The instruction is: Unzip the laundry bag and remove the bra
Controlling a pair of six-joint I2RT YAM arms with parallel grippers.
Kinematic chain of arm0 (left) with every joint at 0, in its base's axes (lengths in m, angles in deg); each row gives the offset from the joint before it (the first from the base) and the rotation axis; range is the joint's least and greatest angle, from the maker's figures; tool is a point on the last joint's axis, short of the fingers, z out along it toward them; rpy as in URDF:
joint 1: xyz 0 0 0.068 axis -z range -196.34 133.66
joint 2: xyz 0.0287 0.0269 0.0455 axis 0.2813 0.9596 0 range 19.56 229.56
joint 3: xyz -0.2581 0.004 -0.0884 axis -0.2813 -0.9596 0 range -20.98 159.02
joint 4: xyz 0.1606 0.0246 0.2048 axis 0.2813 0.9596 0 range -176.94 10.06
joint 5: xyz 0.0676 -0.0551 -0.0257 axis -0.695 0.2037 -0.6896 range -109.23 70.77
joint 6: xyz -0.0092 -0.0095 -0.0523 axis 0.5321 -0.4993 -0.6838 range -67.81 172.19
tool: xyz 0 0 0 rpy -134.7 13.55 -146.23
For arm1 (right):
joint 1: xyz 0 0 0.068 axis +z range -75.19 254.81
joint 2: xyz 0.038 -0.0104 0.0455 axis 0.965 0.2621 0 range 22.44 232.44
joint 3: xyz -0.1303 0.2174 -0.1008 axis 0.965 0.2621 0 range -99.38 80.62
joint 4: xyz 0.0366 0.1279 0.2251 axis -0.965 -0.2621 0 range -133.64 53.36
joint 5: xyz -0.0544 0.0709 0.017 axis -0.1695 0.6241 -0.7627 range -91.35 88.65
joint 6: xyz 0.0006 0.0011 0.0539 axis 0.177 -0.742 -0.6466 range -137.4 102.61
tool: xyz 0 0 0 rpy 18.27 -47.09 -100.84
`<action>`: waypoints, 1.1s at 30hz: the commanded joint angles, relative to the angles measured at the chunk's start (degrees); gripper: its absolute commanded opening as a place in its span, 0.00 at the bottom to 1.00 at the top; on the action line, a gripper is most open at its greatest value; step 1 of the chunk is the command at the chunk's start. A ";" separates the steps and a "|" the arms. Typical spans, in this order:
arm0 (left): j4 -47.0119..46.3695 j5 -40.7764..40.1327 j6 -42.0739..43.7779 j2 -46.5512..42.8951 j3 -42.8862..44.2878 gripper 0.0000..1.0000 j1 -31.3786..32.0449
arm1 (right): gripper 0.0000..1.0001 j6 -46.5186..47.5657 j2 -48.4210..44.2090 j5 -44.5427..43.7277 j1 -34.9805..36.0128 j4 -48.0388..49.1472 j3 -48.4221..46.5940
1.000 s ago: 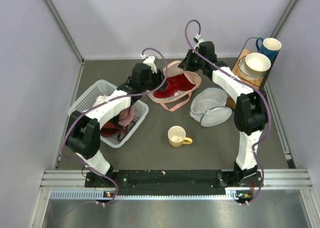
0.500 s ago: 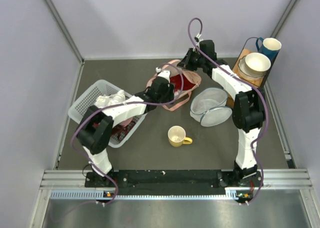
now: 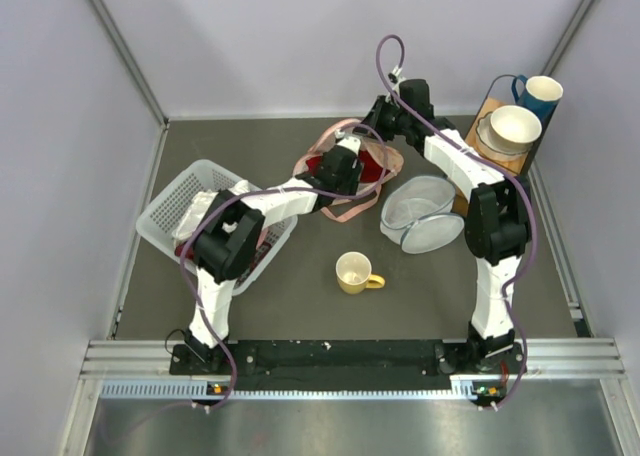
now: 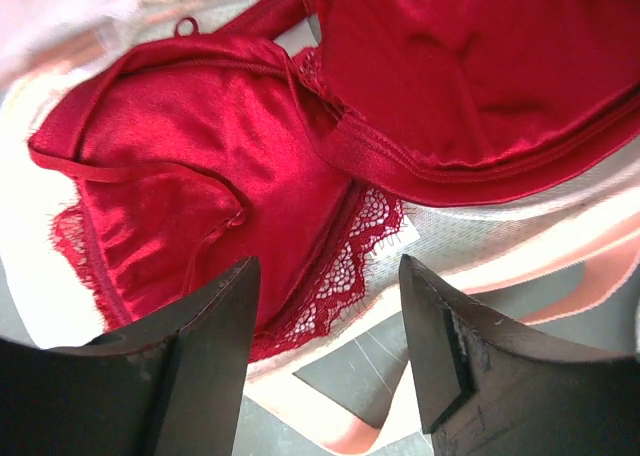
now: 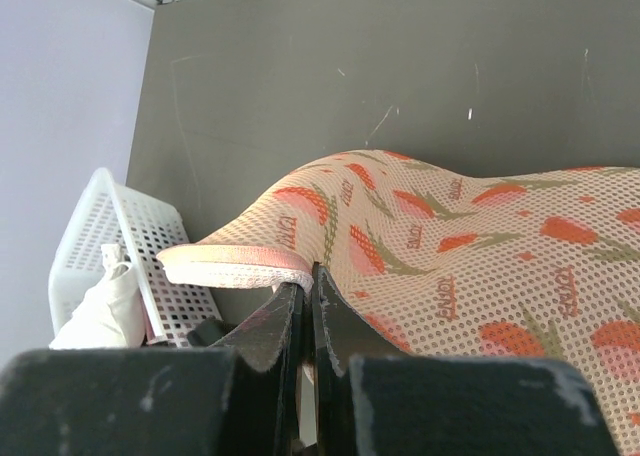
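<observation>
Peach-pink laundry bag [image 3: 388, 160] open at upper centre of the counter [image 3: 300, 276], red bra [image 4: 230, 146] inside, right arm stretched up the right side, right claw [image 5: 305, 284] pinching the bag's pink rim, left arm reaching in from lower left, left claw [image 4: 325, 281] spread wide over the bra's lace

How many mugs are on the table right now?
2. A yellow mug stands on the near side of the laundry bag; a blue mug stands at the far right, behind the white bowl. Others could be hidden by the arms.
</observation>
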 commanded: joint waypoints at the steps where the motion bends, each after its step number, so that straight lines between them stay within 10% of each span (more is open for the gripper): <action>1: 0.27 0.30 0.66 2.93 3.95 0.61 -0.13 | 0.00 0.07 -0.62 1.05 -0.64 1.62 -2.53; 8: 2.12 -4.62 2.15 0.93 5.80 0.01 -0.13 | 0.00 -0.10 -0.71 1.05 -0.90 1.79 -1.74; 25: 11.35 19.18 -0.04 -36.59 3.95 0.00 -7.34 | 0.00 -4.50 -1.85 -0.80 -4.33 5.57 3.80; 33: 28.48 5.50 3.03 -47.94 11.95 0.00 -11.73 | 0.00 -4.59 -2.55 -0.53 -4.59 6.45 4.50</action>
